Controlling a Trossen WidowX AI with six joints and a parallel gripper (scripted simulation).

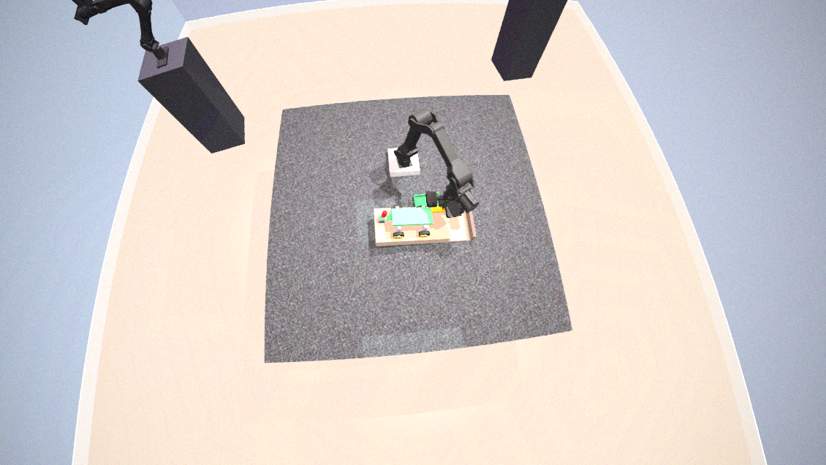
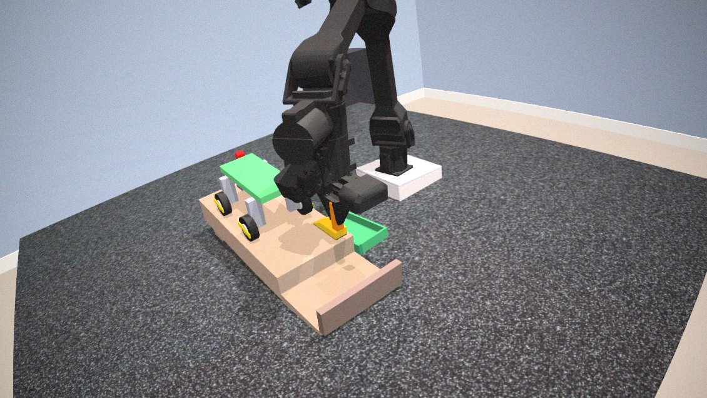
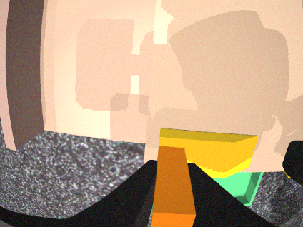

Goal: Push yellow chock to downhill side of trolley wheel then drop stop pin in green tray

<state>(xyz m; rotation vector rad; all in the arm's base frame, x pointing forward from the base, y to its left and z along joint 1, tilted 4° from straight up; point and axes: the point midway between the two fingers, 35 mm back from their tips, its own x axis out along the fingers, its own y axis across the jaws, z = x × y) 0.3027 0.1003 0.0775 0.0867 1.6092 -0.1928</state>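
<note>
My gripper is shut on the orange handle of the yellow chock. The chock sits low over the far edge of the tan ramp, on the tray side, downhill of the trolley's far wheel with a small gap between them. I cannot tell whether the chock rests on the ramp. The green-topped trolley stands at the uphill end. The red-headed pin shows behind it. The green tray lies beside the ramp.
The ramp ends in a raised brown lip at its downhill end. The arm's white base plate stands behind the tray. Two dark pillars stand far back on the floor.
</note>
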